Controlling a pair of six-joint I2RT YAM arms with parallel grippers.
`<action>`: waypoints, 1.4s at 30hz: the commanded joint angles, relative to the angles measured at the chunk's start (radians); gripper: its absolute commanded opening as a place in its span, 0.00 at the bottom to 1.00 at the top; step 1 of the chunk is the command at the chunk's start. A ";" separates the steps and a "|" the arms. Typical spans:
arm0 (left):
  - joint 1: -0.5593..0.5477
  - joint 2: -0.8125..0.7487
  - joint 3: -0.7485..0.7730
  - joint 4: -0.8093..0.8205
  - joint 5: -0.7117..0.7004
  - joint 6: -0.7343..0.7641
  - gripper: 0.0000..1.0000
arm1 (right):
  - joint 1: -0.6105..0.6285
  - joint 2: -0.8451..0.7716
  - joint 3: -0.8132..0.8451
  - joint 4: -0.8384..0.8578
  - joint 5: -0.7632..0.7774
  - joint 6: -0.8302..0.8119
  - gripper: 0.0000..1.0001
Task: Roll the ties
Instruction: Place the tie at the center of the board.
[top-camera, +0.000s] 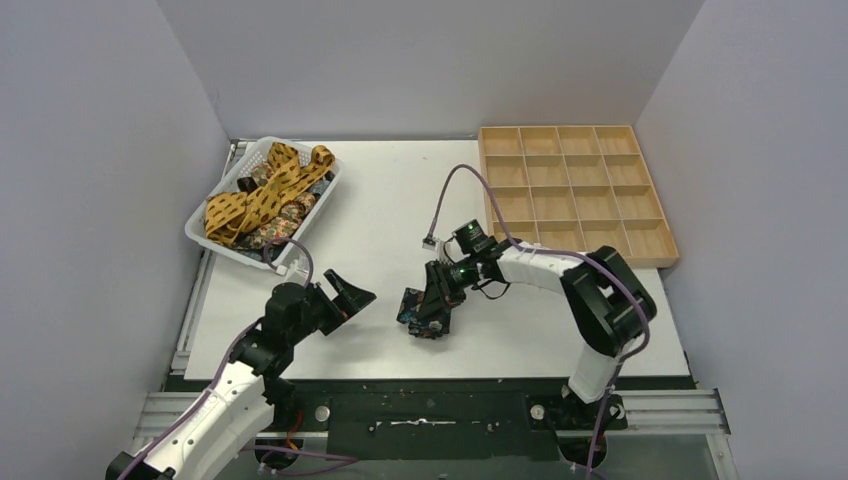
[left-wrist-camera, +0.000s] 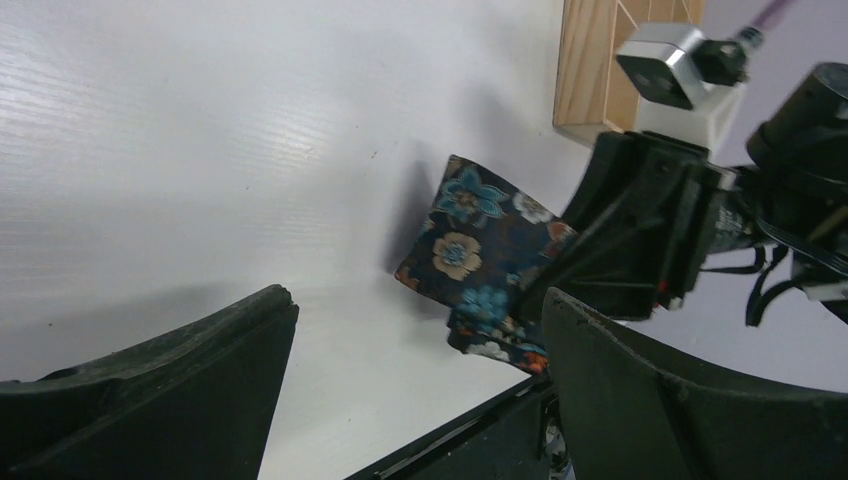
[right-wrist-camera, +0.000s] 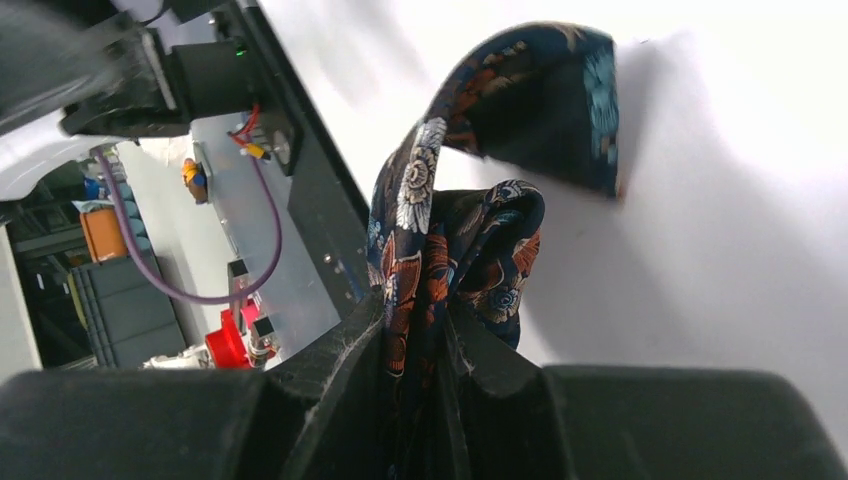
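Observation:
A dark navy floral tie (top-camera: 421, 312), partly rolled into a bundle, lies near the table's front edge. My right gripper (top-camera: 436, 296) is shut on it; in the right wrist view the fabric (right-wrist-camera: 430, 250) is pinched between the fingers and a loose flap (right-wrist-camera: 560, 100) stands up beyond. The left wrist view shows the same tie (left-wrist-camera: 480, 260) with the right gripper on it. My left gripper (top-camera: 350, 294) is open and empty, a short way left of the bundle. More ties, mustard-yellow spotted (top-camera: 262, 190) and dark floral (top-camera: 275, 232), lie piled in a white basket (top-camera: 205, 235).
A wooden tray of many square compartments (top-camera: 572, 190) stands at the back right. A purple cable (top-camera: 450, 195) arches over the table middle above the right arm. The table's front edge and a dark rail run just below the bundle.

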 joint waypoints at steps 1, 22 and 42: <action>0.002 -0.008 0.017 0.036 0.031 0.013 0.91 | 0.018 0.119 0.087 0.034 -0.004 0.005 0.11; 0.004 0.038 -0.060 0.201 0.099 0.005 0.91 | 0.052 0.271 0.254 0.052 0.053 -0.063 0.62; 0.003 0.278 0.020 0.287 0.115 0.075 0.91 | 0.125 -0.257 -0.123 0.235 0.561 -0.531 1.00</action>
